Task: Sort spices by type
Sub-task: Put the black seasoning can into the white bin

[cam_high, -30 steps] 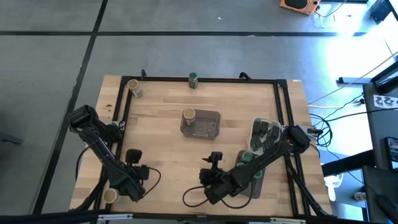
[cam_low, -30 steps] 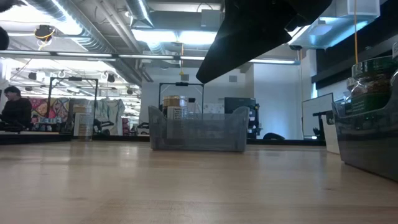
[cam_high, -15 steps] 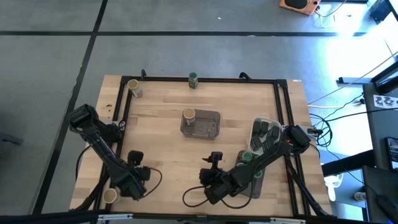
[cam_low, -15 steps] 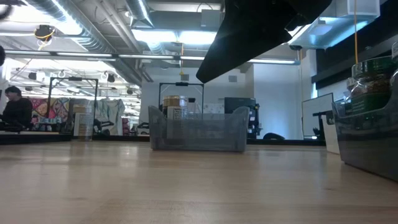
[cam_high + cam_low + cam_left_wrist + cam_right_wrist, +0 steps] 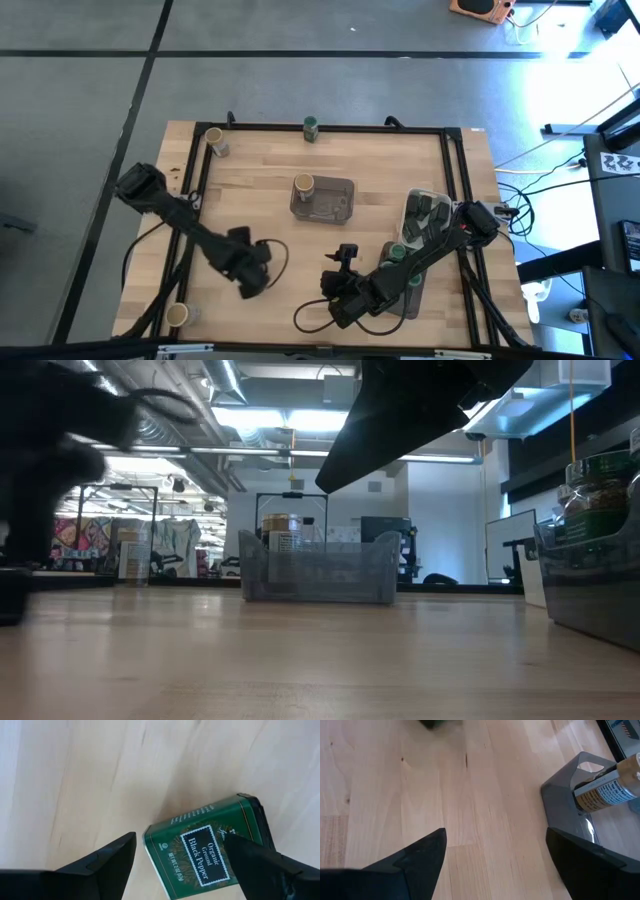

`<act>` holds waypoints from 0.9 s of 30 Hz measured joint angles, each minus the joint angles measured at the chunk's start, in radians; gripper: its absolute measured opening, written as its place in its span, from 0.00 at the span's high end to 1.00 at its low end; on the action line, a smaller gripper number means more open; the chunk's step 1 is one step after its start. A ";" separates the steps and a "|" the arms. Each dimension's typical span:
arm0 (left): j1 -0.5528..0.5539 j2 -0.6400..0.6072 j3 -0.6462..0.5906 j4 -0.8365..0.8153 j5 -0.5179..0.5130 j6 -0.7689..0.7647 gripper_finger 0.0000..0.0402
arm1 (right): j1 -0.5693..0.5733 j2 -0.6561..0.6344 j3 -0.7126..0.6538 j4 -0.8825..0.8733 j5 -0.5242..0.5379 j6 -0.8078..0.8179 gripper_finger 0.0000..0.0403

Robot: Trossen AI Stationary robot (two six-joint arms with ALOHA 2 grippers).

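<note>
- Green black pepper tin [image 5: 212, 850] is held just over the wood, label up, seen between the left gripper's [image 5: 182, 865] two fingers; fingers spread wide either side, gripping it.
- In the high view the left gripper [image 5: 252, 270] sits over the near-middle of the table [image 5: 250, 200], left of centre; the tin is hidden under it there.
- Tan-lid jar [image 5: 304, 185] stands in the left end of the clear grey tray [image 5: 335, 200] at table centre; the same tray [image 5: 317, 575] and jar [image 5: 281, 530] show in the low view, and the tray [image 5: 565, 795] with a jar [image 5: 607, 790] in the right wrist view.
- Another tan-lid jar [image 5: 213, 139] at the far left corner, one more [image 5: 177, 315] at the near left edge.
- Green-lid jar [image 5: 311, 126] at the far edge, middle.
- Green-lid jar [image 5: 397, 252] in the dark tray [image 5: 412, 300] on the right; dark tins [image 5: 428, 212] in the white tray [image 5: 412, 200] just behind it.
- Right gripper [image 5: 346, 258] hangs near the front, right of centre, fingers wide apart, holding nothing; bare wood under it [image 5: 495, 855].
</note>
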 joint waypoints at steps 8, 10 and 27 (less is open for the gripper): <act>0.139 0.004 0.009 0.229 -0.034 0.221 0.25 | 0.000 0.000 0.000 0.000 0.000 0.000 0.16; 0.144 0.004 0.033 0.224 -0.033 0.296 0.25 | 0.000 0.000 0.000 -0.002 0.000 0.000 0.16; 0.046 0.003 0.089 0.275 -0.024 0.838 0.25 | 0.000 0.000 0.000 -0.003 -0.001 0.000 0.16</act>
